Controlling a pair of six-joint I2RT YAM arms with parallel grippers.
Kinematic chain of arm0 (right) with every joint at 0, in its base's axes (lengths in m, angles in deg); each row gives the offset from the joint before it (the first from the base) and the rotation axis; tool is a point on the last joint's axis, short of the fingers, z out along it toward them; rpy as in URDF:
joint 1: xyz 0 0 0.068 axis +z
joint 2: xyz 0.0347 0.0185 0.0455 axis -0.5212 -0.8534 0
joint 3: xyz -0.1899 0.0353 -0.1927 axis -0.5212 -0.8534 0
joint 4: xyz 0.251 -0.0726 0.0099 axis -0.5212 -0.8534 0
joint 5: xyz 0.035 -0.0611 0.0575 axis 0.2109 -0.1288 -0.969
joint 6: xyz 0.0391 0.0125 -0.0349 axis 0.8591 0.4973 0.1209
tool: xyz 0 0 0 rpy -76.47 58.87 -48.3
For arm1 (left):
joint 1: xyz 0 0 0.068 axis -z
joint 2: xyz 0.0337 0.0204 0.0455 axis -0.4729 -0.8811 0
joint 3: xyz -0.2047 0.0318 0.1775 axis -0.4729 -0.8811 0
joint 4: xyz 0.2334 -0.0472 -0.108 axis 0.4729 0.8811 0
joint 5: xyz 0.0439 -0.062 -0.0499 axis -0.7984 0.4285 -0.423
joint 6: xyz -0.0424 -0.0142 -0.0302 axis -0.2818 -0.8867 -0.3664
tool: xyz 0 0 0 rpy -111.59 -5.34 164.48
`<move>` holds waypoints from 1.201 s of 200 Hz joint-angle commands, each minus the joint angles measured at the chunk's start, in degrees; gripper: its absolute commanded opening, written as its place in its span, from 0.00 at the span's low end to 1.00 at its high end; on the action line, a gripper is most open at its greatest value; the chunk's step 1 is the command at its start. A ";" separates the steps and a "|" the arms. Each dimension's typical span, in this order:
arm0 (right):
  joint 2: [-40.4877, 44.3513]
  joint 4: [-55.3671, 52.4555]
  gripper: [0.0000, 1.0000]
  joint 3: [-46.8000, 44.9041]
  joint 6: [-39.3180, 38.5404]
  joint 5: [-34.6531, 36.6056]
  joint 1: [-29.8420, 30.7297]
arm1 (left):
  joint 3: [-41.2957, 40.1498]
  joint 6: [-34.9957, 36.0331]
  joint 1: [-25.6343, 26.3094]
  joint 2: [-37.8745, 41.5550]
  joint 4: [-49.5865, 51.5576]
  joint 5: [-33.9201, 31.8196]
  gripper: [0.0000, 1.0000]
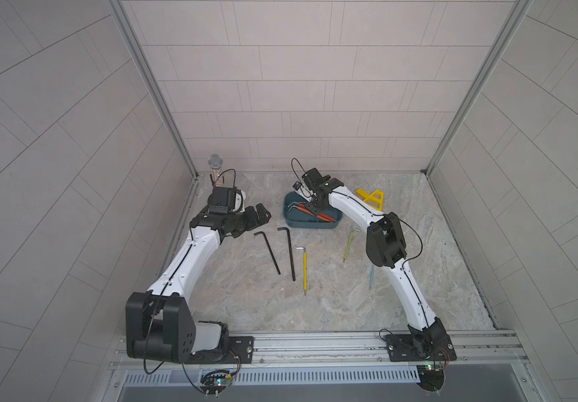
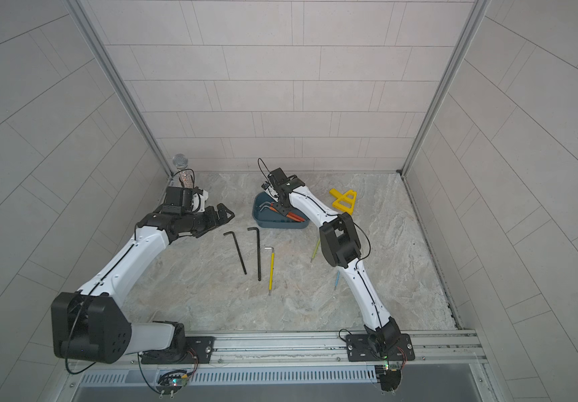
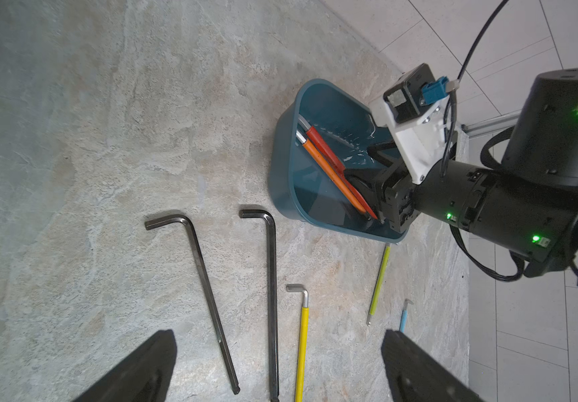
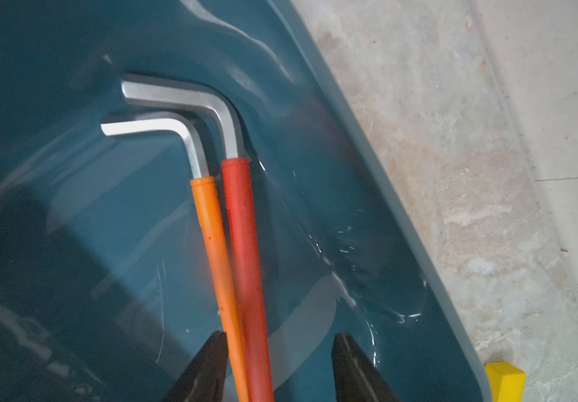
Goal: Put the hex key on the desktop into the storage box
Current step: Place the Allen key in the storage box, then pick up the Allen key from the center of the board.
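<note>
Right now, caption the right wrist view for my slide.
Open right gripper straddles orange hex key and red hex key lying in the storage box.

Glossy plastic storage box, matt stone-look desktop, metal hex keys, perhaps rubber-sleeved

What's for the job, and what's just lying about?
Job: dark teal plastic storage box; black steel hex keys; yellow-sleeved key; green-sleeved key; blue-sleeved key; red-sleeved key; orange-sleeved key.
Lying about: yellow plastic frame; silver mesh microphone.
</note>
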 commanded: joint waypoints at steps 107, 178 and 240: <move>31.38 5.84 0.56 -19.16 17.41 -6.85 -5.30 | 3.14 2.95 -0.13 -1.32 1.10 -2.27 1.00; 56.07 12.69 0.53 -51.26 29.89 -5.81 -8.28 | 9.67 2.72 -0.07 -6.35 2.62 -2.24 1.00; 68.50 -1.39 0.53 -65.75 45.80 5.54 -8.23 | 3.79 -0.09 -0.11 -2.86 -1.84 -1.69 1.00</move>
